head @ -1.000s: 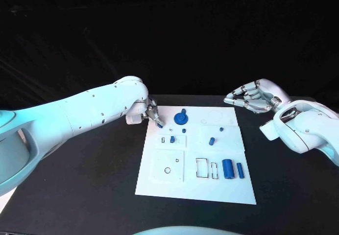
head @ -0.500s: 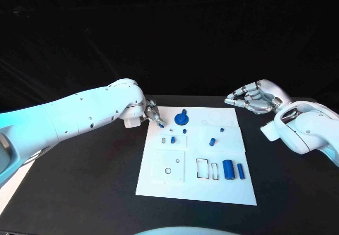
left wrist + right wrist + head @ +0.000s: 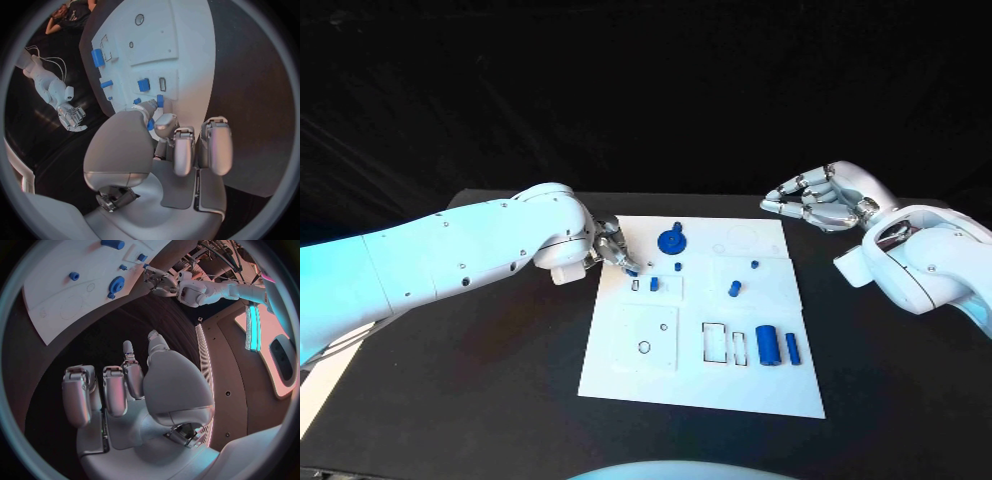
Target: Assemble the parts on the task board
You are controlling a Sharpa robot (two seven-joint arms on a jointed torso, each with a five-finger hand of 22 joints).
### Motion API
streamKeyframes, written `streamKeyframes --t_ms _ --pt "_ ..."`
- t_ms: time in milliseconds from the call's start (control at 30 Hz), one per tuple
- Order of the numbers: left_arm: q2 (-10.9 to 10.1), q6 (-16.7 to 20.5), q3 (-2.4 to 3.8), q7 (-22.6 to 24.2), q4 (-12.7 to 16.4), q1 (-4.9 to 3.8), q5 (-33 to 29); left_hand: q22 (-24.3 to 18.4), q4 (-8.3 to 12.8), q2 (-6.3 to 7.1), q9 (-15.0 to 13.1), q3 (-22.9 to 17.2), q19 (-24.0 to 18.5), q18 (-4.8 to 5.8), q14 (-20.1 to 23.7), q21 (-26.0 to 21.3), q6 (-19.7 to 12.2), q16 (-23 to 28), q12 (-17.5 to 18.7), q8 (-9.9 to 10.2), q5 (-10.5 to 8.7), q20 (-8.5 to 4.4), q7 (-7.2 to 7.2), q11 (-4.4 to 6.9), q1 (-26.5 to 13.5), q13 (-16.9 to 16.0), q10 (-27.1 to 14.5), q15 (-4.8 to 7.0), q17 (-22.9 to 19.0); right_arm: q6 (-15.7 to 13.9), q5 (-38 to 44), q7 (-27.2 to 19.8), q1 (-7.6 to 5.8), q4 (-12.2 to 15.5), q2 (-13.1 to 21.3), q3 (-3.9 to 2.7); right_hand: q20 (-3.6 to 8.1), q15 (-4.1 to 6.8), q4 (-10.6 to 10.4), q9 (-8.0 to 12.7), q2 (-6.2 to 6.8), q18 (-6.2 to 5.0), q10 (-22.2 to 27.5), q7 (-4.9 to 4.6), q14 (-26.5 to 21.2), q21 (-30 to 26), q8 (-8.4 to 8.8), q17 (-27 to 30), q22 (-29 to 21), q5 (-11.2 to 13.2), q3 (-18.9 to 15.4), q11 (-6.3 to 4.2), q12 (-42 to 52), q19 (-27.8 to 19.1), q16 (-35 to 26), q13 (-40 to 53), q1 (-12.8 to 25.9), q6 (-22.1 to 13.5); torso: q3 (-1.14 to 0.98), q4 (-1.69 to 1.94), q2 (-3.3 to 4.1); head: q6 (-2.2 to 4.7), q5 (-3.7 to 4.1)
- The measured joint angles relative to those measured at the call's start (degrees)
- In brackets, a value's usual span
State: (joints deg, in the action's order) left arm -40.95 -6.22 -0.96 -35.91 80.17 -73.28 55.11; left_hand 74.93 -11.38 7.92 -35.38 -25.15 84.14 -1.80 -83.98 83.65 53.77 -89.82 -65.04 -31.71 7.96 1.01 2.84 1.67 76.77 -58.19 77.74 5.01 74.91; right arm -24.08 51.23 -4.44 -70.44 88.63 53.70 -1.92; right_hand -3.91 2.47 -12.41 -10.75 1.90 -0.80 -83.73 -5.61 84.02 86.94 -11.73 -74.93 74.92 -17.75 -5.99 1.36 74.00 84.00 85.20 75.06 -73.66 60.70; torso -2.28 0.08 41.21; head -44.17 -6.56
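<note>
Black table (image 3: pixel 488 370) under a white task board (image 3: pixel 718 385), long axis running away from the robot. Left hand (image 3: pixel 613 247) at the board's far left corner, pinching a small blue part (image 3: pixel 630 271), probably bringing it to a slot; its orientation unclear. Right hand (image 3: pixel 822 200) hovering off the board's far right corner, curled, holding nothing.

Head camera looks down on the task board (image 3: pixel 704 330) — both wrist fisheyes share it.
</note>
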Motion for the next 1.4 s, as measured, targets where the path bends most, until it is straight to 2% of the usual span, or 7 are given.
streamKeyframes --t_ms 133,300,667,967,1400 --pt "-0.2 0.6 -0.17 0.0 1.0 0.61 0.1 0.0 0.0 0.24 0.0 -0.3 0.0 0.00 0.0 0.2 0.1 0.0 0.0 0.0 0.00 0.00 -0.10 0.00 -0.2 -0.1 0.0 0.00 0.0 0.0 0.0 0.0 0.02 0.0 0.0 0.00 0.00 0.00 0.0 0.0 0.00 0.00 0.0 0.00 0.0 0.0 0.00 0.0 0.0 0.0 0.0 0.00 0.0 0.0 0.0 0.0 0.0 0.0 0.04 -0.06 0.06 -0.09 -0.07" --pt "-0.3 0.7 -0.28 -0.2 1.5 0.96 0.4 0.0 0.1 0.41 0.0 -0.4 0.0 0.00 0.0 0.5 0.2 0.0 0.0 0.0 0.00 0.00 -0.18 0.00 -0.4 -0.1 0.0 0.00 0.0 0.0 0.0 0.0 0.07 0.0 0.0 0.01 0.00 0.00 0.0 0.0 0.00 0.00 0.0 0.00 0.0 0.0 0.00 0.0 0.0 0.0 0.0 0.00 0.0 0.0 0.0 0.0 0.0 0.0 0.04 -0.11 0.10 -0.17 -0.11" --pt "-0.3 -0.1 -0.27 -0.4 1.7 1.03 2.0 0.0 0.4 0.70 0.0 -0.8 0.0 0.00 0.0 0.7 0.3 0.0 0.0 0.0 0.39 0.00 -0.10 0.18 -0.8 -0.1 0.2 0.00 0.0 0.0 0.0 0.0 0.13 0.0 0.0 0.01 0.00 0.00 0.0 0.0 0.00 0.00 0.0 0.00 0.0 0.0 0.00 0.0 0.0 0.0 0.0 0.00 0.1 0.0 0.0 0.0 0.0 0.0 0.00 -0.14 0.11 -0.53 -0.20" --pt "-0.6 -1.3 -0.29 -0.6 1.9 1.08 3.1 0.0 0.9 1.37 -0.2 -1.8 0.0 0.00 0.0 0.7 0.6 0.0 0.0 -0.2 2.47 0.00 0.00 0.18 -1.5 0.3 0.2 0.00 0.0 0.0 0.0 0.0 0.15 0.0 0.1 0.01 0.00 0.00 0.0 0.0 0.00 0.00 0.0 0.00 0.0 0.0 0.00 0.0 0.0 0.0 0.0 0.00 0.1 0.0 0.0 0.0 0.0 0.0 -0.03 -0.15 0.10 -0.74 -0.26" --pt "-0.6 -2.3 -0.27 -0.7 2.0 1.08 3.7 0.0 1.0 1.67 -0.3 -2.0 0.0 0.00 0.0 0.9 0.8 0.0 0.0 -0.4 2.79 0.00 0.01 -0.03 -2.1 0.3 0.4 0.00 0.0 0.1 0.0 0.0 0.18 0.0 0.0 0.01 0.00 0.00 0.1 -0.1 0.00 0.00 0.0 0.00 0.0 0.0 -0.25 0.0 0.0 0.0 -0.1 0.00 0.1 0.0 0.0 0.0 0.0 0.0 -0.02 -0.13 0.07 -0.86 -0.27"
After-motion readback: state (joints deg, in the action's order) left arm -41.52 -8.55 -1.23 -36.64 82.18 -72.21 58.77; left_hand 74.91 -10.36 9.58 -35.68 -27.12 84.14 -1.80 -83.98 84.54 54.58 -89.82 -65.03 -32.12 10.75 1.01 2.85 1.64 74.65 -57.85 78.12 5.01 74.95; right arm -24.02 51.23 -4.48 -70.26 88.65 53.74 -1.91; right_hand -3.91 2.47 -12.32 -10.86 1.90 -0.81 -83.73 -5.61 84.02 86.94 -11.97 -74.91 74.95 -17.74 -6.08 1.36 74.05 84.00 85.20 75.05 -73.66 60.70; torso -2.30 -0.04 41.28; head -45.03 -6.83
